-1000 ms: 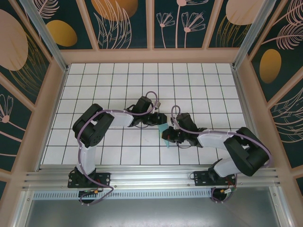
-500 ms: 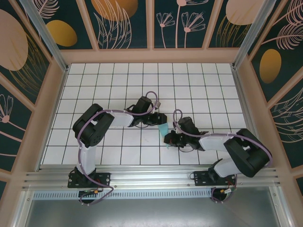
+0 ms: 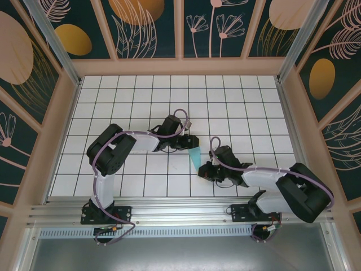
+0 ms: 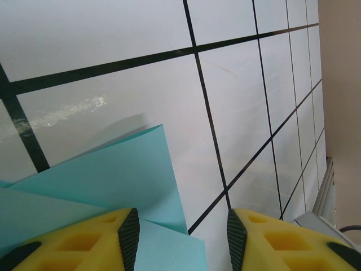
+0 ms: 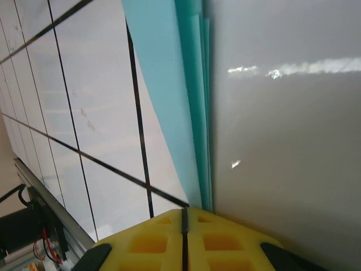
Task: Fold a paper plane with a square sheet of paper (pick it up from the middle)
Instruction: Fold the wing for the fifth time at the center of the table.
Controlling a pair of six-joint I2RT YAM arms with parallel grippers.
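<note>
Where left gripper [image 3: 193,142] sits: at wide far end of cyan paper [image 3: 194,157], on grid table [image 3: 113,96].
Left jaws: spread; folded paper layer under 1 finger [image 4: 84,243], reaching into the gap.
Paper: narrow folded wedge between the 2 grippers.
Right gripper [image 3: 201,169]: at paper's near tip.
Right jaws: pressed together; stacked paper edges meet fingertips [image 5: 163,231], pinch cannot tell.

From above, the folded sheet of thin light cyan paper [image 3: 195,158] is too small for its creases to be read, and how its ends meet the left gripper [image 3: 190,142] and right gripper [image 3: 202,171] cannot be made out. The left wrist view cuts it off at the left and bottom edges. In the right wrist view its near end vanishes behind the yellow fingers [image 5: 152,245].
</note>
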